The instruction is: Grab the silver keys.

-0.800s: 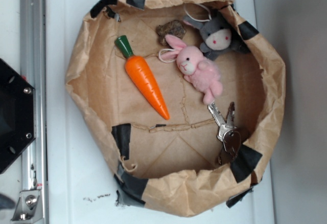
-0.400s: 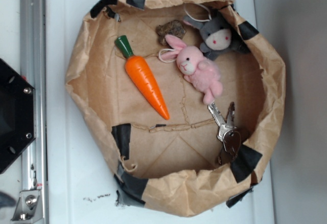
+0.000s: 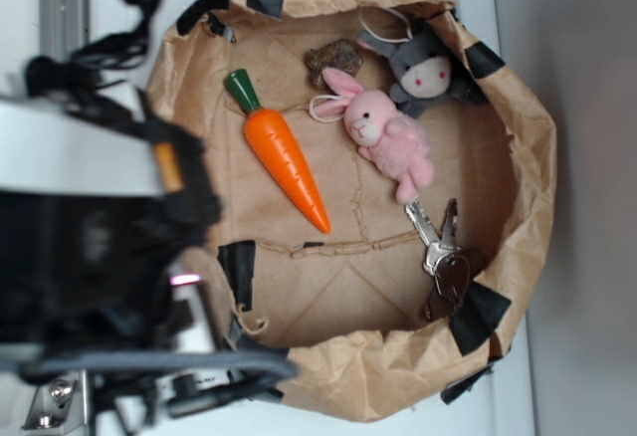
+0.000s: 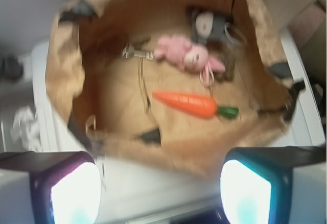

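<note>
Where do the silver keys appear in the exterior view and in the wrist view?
Exterior: the silver keys lie at the lower right of the paper bag's floor, just below the pink bunny.
Wrist: the keys show, blurred, at the upper left of the bag's floor, just left of the bunny.
Shared landmark: the orange carrot.

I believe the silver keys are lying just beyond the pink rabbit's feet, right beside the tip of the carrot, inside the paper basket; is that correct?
Not quite. The silver keys do lie just beyond the pink rabbit's feet inside the paper basket, but they are well apart from the carrot, whose tip points at bare paper. The exterior view shows this.
</note>
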Tool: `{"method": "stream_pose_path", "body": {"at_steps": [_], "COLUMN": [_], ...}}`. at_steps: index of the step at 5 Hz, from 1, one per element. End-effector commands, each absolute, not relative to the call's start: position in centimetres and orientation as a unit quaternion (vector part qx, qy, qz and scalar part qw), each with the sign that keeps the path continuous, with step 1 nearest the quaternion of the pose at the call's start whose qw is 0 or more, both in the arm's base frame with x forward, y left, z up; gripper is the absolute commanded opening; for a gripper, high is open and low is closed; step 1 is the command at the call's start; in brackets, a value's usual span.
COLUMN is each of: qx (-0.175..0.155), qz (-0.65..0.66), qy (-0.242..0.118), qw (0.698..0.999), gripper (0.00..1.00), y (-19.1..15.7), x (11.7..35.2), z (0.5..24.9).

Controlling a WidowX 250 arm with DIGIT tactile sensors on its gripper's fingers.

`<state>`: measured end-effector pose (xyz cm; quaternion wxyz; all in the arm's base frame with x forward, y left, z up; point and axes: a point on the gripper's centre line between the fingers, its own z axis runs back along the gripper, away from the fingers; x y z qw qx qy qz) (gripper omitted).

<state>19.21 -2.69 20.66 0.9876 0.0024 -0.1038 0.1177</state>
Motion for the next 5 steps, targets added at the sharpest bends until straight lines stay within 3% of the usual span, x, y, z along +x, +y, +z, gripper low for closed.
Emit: {"method": "stream_pose_path", "body": {"at_steps": [1, 2, 3, 5], "qx": [-0.056, -0.046, -0.04, -0.091], "qz": [0.127, 0.122, 0.119, 0.083], "qy": [-0.164, -0.173, -0.148, -0.152], "qw": [0.977, 0.976, 0.981, 0.981], "gripper": [1.0, 1.0, 1.0, 1.0], "y": [0.3, 1.8, 1.3, -0.2], "x": [23.1, 24.3, 25.8, 27.2], "z": [18.1, 15.5, 12.8, 11.4]}}
